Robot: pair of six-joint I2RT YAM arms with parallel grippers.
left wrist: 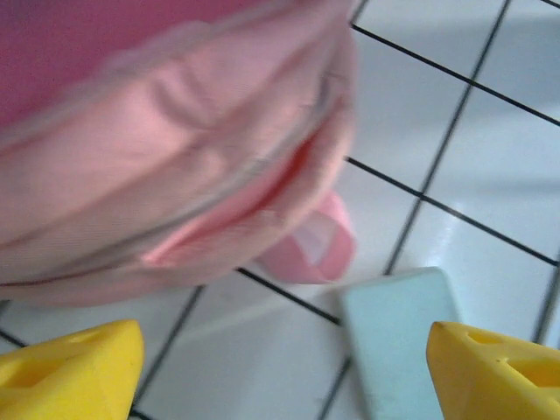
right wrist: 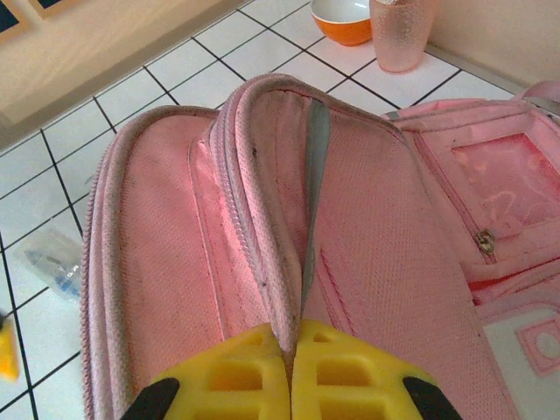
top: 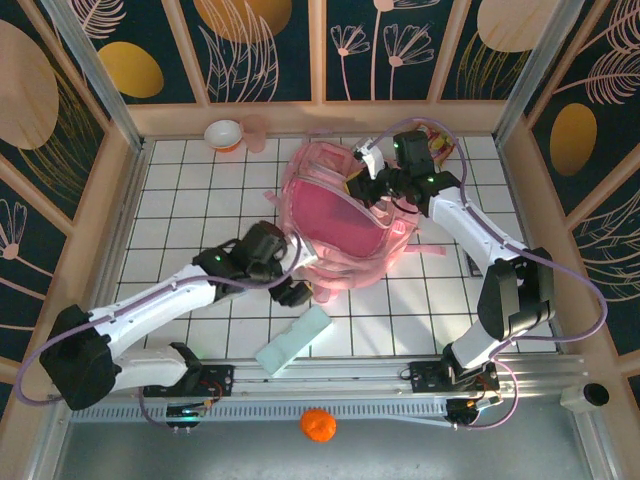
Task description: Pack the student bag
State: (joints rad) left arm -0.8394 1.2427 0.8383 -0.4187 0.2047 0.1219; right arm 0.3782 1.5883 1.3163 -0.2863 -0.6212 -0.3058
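Observation:
The student bag [top: 340,215], a big pink backpack, lies in the middle of the tiled table with its main compartment gaping open. My right gripper [top: 375,190] is at the bag's far right rim. In the right wrist view its yellow fingers [right wrist: 293,359] are shut on the zippered edge of the bag [right wrist: 376,236], lifting that flap. My left gripper [top: 293,292] hovers at the bag's near left corner, open, with nothing between its yellow fingertips [left wrist: 70,372]. Below it lie the bag's edge [left wrist: 175,157], a pink strap loop [left wrist: 311,245] and a pale blue box [left wrist: 407,337].
The pale blue box [top: 293,340] lies on the tiles near the front rail. An orange [top: 318,425] sits in front of the rail. An orange-and-white bowl [top: 223,134] and a pink cup [top: 254,132] stand at the back wall. A clear plastic item [right wrist: 52,262] lies left of the bag.

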